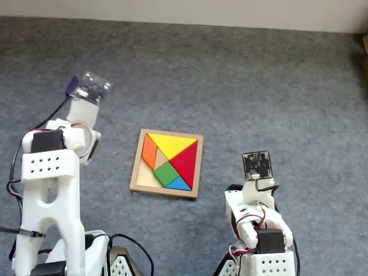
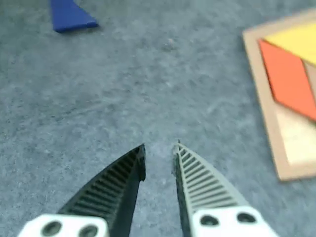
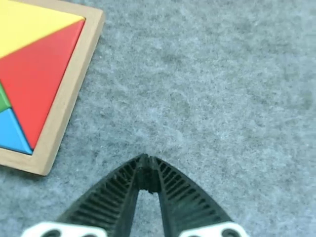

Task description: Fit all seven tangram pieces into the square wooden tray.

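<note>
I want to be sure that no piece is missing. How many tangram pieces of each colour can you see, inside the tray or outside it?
Yellow piece: 1
Red piece: 1
Orange piece: 1
Green piece: 1
Light blue piece: 1
Tan piece: 1
Dark blue piece: 1, outside the tray
Total: 7

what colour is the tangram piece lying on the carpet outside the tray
Dark blue. The loose piece shows best in the left wrist view.
</note>
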You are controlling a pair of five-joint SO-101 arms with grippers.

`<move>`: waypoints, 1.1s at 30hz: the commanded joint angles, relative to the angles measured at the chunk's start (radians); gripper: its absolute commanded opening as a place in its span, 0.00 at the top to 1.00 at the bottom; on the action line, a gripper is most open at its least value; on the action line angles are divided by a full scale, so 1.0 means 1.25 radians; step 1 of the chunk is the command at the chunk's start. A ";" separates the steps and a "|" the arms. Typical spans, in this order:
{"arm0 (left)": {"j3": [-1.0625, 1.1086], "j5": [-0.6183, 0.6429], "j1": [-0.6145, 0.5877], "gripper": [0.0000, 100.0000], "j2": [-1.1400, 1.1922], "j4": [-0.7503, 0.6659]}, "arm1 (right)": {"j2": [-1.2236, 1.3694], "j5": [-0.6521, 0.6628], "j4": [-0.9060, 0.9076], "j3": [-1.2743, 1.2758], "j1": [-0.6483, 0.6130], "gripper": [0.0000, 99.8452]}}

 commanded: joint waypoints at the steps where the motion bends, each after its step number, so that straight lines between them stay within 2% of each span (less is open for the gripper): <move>1: -0.051 0.058 -0.036 0.86 0.045 -0.091 | -0.008 -0.004 0.006 0.085 0.010 0.99; 6: -0.154 0.172 -0.093 0.69 0.242 -0.149 | -0.008 -0.004 0.006 0.085 0.010 0.99; 13: -0.461 0.199 -0.134 0.68 0.578 -0.147 | -0.008 -0.004 0.006 0.085 0.010 0.99; 17: -0.613 0.263 -0.141 0.68 0.722 -0.146 | -0.008 -0.004 0.006 0.085 0.010 0.99; 33: -1.028 0.271 -0.139 0.68 1.110 -0.146 | -0.008 -0.004 0.006 0.085 0.010 0.99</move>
